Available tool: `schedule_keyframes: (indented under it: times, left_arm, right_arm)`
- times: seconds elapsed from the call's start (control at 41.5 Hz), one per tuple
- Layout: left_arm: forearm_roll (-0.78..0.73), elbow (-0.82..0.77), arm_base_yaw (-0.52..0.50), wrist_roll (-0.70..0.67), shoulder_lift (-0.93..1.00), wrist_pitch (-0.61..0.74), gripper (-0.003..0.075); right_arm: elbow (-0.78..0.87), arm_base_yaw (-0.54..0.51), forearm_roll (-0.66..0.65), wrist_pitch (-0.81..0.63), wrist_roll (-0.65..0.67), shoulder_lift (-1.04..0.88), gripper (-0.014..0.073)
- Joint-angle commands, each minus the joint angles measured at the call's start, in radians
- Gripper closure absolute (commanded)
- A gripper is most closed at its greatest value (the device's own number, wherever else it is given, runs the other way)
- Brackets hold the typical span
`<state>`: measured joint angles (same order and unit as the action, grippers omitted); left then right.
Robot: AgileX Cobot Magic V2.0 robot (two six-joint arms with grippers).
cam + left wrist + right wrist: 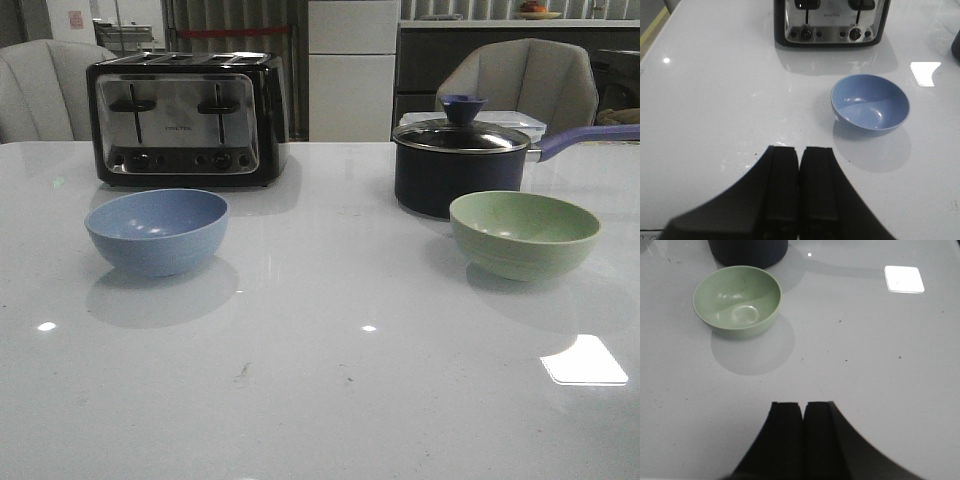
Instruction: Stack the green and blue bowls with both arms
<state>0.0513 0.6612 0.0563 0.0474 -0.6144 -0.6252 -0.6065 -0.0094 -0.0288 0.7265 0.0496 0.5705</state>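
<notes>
Two bowls on one wide white desk (320, 400), glossy, mirroring ceiling lights as bright patches and faint specks. Behind it, grey padded chairs (520, 85), pale cabinets and a dim counter with fruit at the far right. No arms seen in the front view.

Largest on the surface: black and chrome toaster (187, 120), boxy, four slots, two levers and a row of knobs, at the back left. Next, dark navy saucepan (460, 165), round, glass lid with a blue knob, long violet handle pointing right, at the back right.

Then the blue bowl (157, 230), smooth, matte, round, upright and hollow side up, front of the toaster and apart from it. Green bowl (524, 233), same shape and size, pale sage, just in front and right of the saucepan; touching or not, cannot tell. Well apart from each other, bare desk between.

Left wrist view: blue bowl (870, 102) from above, inside bare, toaster front beyond it, and the left gripper (799, 187) hanging over bare desk, near the bowl but clear of it, black jaws pressed together with nothing between. Right wrist view: green bowl (737, 300) with a ring-shaped glint in its bottom, saucepan wall just behind, small dark specks on the desk unseen from the front, and the right gripper (803, 440) likewise over bare surface, jaws closed flat against each other, holding nothing.
</notes>
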Motion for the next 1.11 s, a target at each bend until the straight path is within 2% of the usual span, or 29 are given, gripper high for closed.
schedule_keyframes:
  times: [0.0,0.096,0.169,0.193,0.289,0.337,0.409,0.482,1.084]
  left_arm:
    - [0.006,0.027,0.006,-0.006,-0.045,0.073,0.0627]
    - [0.006,0.027,0.006,-0.006,-0.084,0.073,0.0627]
    - [0.006,0.027,0.006,-0.006,-0.103,0.073,0.0611]
    - [0.006,0.027,0.006,-0.006,-0.109,0.073,0.0596]
    - [0.006,0.027,0.006,-0.002,-0.126,0.076,0.0446]
    - [0.004,0.027,0.006,-0.002,-0.132,0.081,0.0345]
    - [0.004,0.027,0.006,-0.002,-0.139,0.092,0.0234]
    - [0.004,0.027,0.006,-0.002,-0.142,0.102,0.0197]
    - [0.006,0.027,0.006,-0.002,-0.144,0.107,0.0213]
  right_arm:
    - [-0.037,-0.005,-0.011,-0.063,-0.007,0.049,0.0537]
    - [-0.037,-0.005,-0.011,-0.065,-0.007,0.098,0.0529]
    - [-0.038,-0.005,-0.011,-0.065,-0.007,0.136,0.0468]
    - [-0.038,-0.005,-0.011,-0.066,-0.007,0.148,0.0421]
    - [-0.038,-0.005,-0.011,-0.067,-0.007,0.206,0.0207]
    - [-0.043,-0.005,-0.007,-0.068,-0.007,0.242,0.0119]
    - [-0.066,-0.005,0.014,-0.062,-0.007,0.301,0.0057]
    - [-0.107,-0.005,0.029,-0.053,-0.007,0.369,0.0053]
    - [-0.61,-0.005,0.151,-0.003,-0.008,1.016,0.0052]
